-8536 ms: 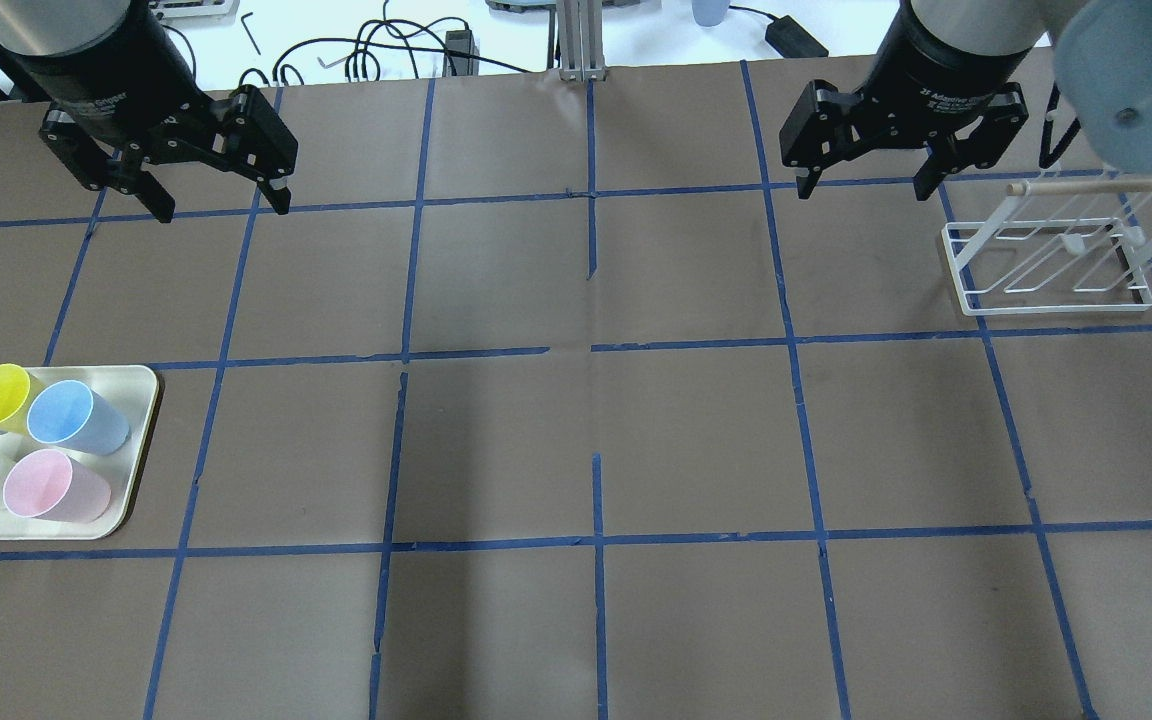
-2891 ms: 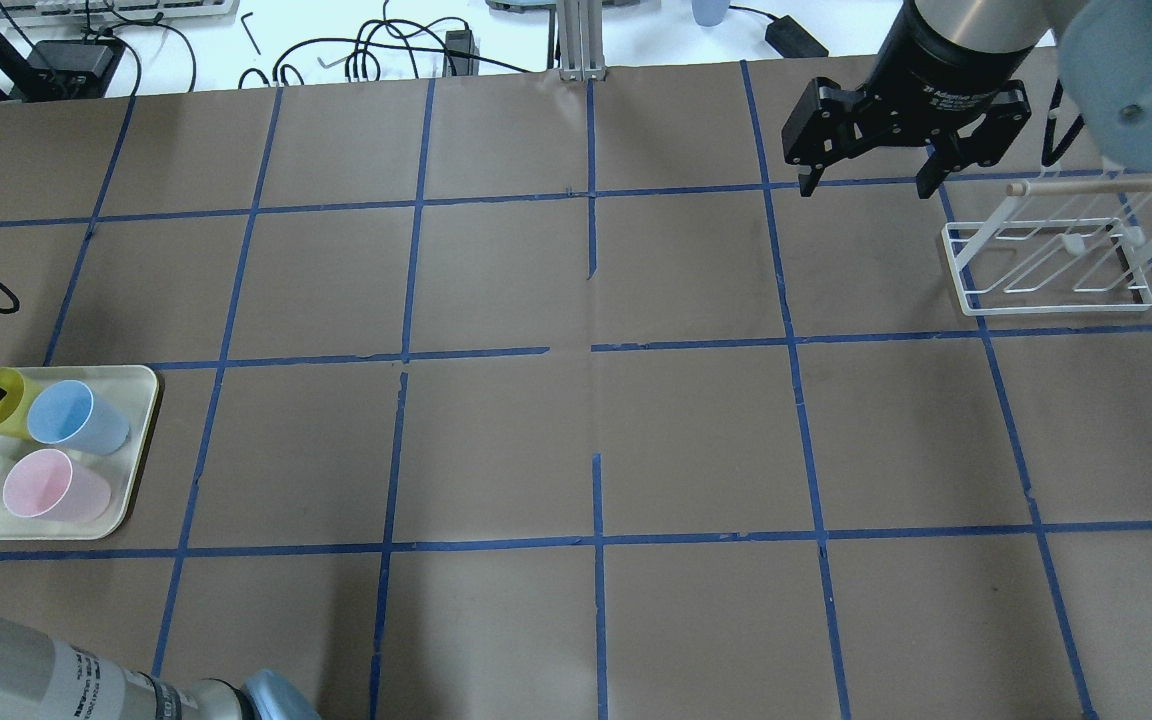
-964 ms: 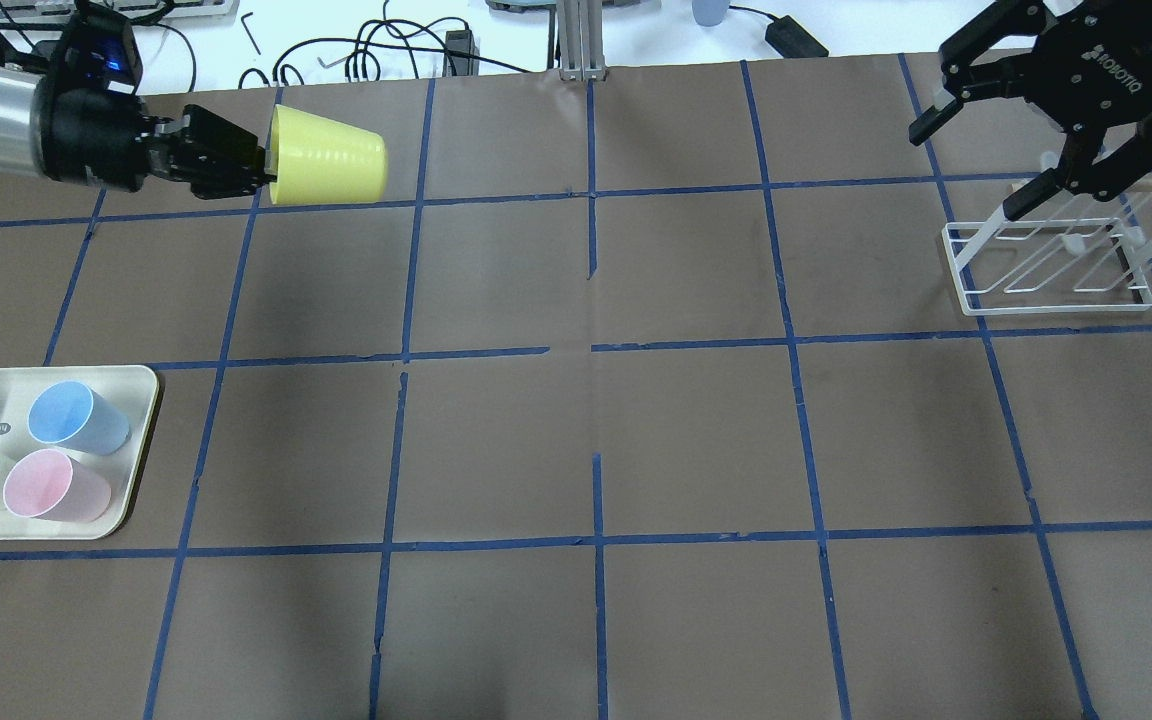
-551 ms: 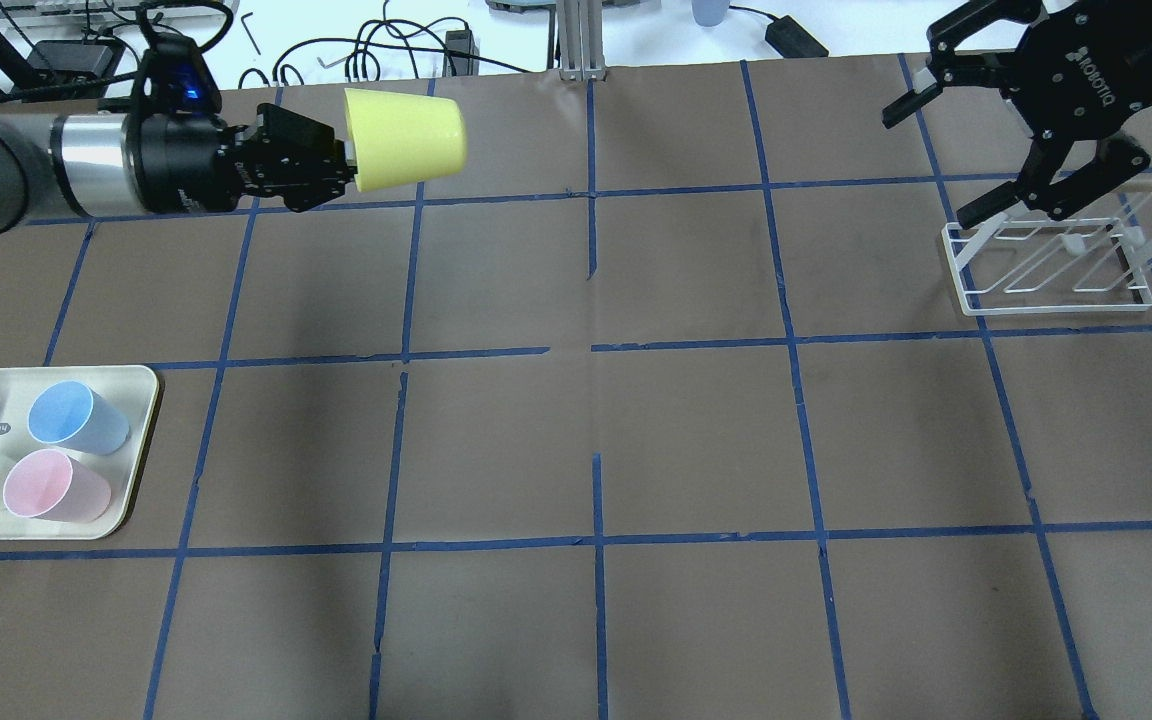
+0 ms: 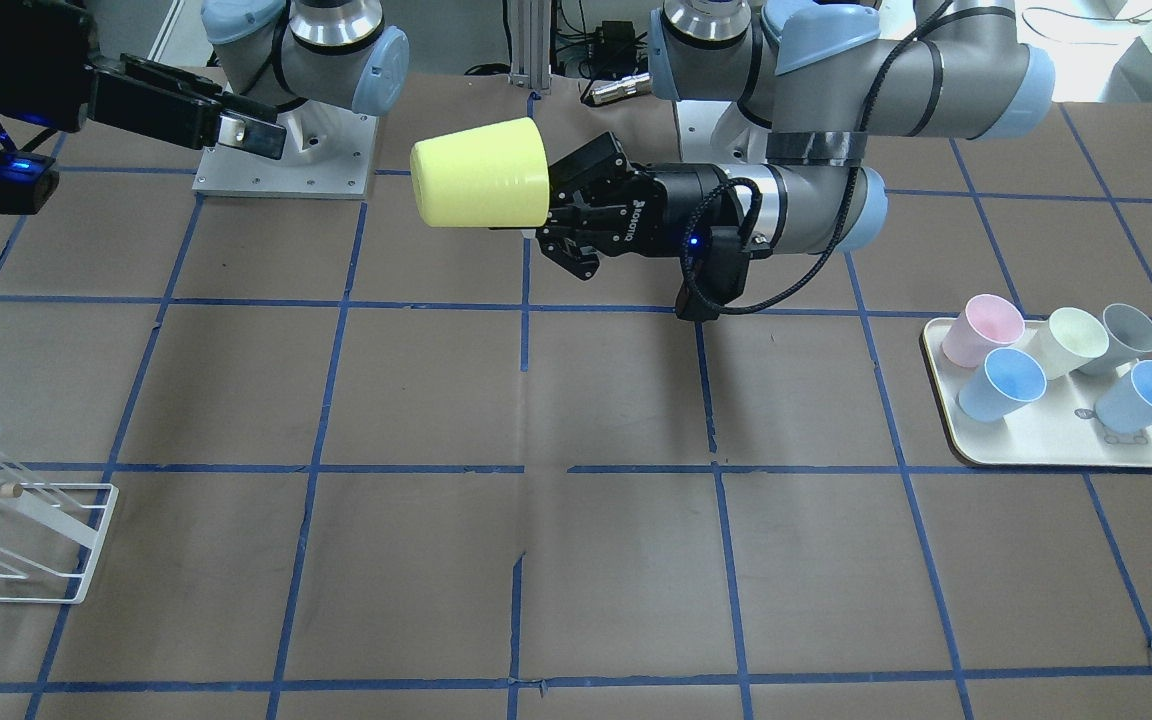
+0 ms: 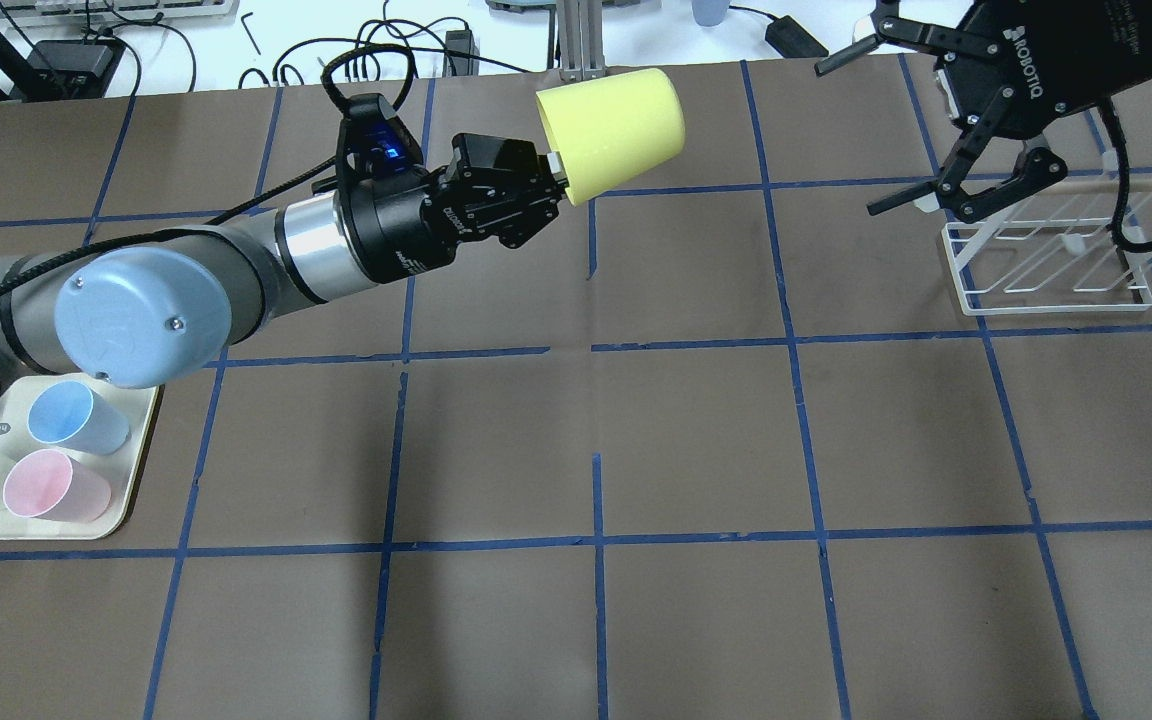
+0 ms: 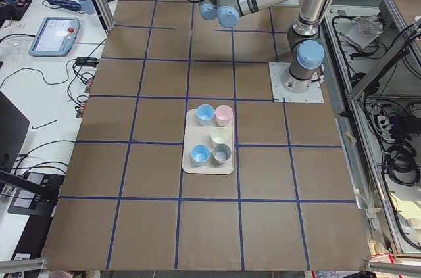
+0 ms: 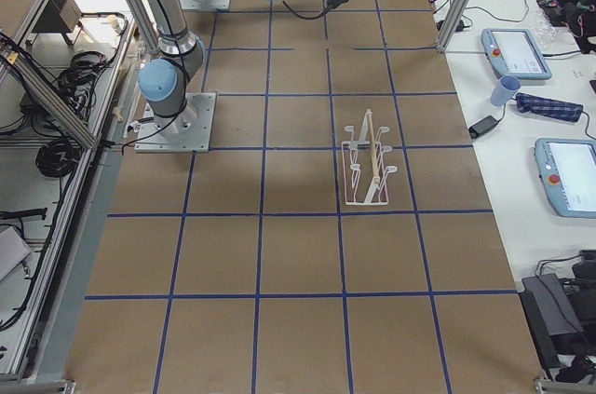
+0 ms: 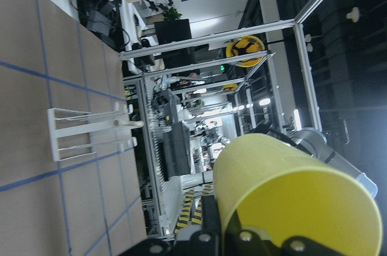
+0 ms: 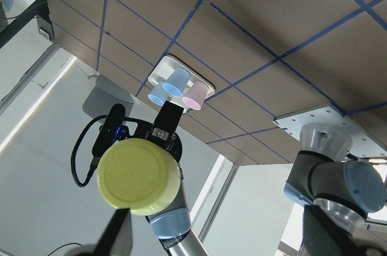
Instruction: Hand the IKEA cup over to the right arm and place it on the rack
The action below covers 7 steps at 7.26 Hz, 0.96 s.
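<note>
My left gripper (image 6: 548, 172) is shut on the rim of the bright yellow IKEA cup (image 6: 611, 130) and holds it on its side in the air over the table's far middle, bottom toward my right arm. The cup also shows in the front view (image 5: 481, 172), the left wrist view (image 9: 296, 201) and, bottom-on, the right wrist view (image 10: 139, 174). My right gripper (image 6: 866, 135) is open and empty, jaws wide, facing the cup with a gap between them. The white wire rack (image 6: 1046, 265) stands empty at the far right, just behind the right gripper.
A cream tray (image 6: 136, 440) at the left edge holds blue, pink, pale and grey cups (image 5: 1006, 385). The left arm's wrist (image 6: 141, 315) hangs high past the tray's far corner. Cables lie beyond the table's far edge (image 6: 376, 45).
The left gripper took the yellow cup from the tray and has carried it right to the table's middle. The right gripper has turned and moved up, staying open.
</note>
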### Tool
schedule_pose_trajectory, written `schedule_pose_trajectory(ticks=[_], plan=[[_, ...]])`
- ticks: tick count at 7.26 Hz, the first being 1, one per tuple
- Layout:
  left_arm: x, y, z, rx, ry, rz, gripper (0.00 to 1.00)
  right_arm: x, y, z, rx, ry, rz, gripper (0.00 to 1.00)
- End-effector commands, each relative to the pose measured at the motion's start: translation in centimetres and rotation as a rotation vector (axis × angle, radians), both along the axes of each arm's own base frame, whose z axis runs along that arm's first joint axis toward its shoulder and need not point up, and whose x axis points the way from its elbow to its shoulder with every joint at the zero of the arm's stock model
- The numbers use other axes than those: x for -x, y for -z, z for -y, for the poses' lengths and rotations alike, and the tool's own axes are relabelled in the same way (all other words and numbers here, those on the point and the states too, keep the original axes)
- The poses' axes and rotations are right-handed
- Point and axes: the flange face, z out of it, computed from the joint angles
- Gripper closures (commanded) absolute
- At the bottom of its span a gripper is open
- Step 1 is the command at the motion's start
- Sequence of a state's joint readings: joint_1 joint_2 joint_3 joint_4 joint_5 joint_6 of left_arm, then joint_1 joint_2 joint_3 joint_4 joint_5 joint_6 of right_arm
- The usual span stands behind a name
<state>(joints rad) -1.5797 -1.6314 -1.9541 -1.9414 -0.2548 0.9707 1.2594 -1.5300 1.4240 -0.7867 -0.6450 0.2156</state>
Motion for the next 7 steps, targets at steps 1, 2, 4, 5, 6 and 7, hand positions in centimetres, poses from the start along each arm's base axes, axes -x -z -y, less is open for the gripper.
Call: schedule_pose_trajectory(ticks=[1, 2, 4, 5, 6, 7], plan=[[2.8, -0.5, -2.1, 0.01, 0.03, -0.033, 1.0, -1.7, 0.0, 0.0, -0.065, 0.002, -0.008, 0.0], [4.0, -1.0, -2.5, 0.011, 0.007, -0.085, 1.0, -1.7, 0.8, 1.0, -0.095, 0.035, 0.032, 0.0], [4.7, -1.6, -3.0, 0.024, 0.015, -0.096, 1.0, -2.1, 0.7, 1.3, -0.127, 0.066, 0.057, 0.0], [4.7, -1.7, -3.1, 0.028, 0.016, -0.097, 1.0, -3.2, 0.5, 0.9, -0.137, 0.052, 0.055, 0.0], [4.7, -1.6, -3.1, 0.023, 0.017, -0.097, 1.0, -4.6, 0.1, 0.8, -0.138, 0.051, 0.079, 0.0], [4.8, -1.6, -3.1, 0.021, 0.017, -0.096, 1.0, -5.6, 0.0, 0.5, -0.141, 0.039, 0.085, 0.0]])
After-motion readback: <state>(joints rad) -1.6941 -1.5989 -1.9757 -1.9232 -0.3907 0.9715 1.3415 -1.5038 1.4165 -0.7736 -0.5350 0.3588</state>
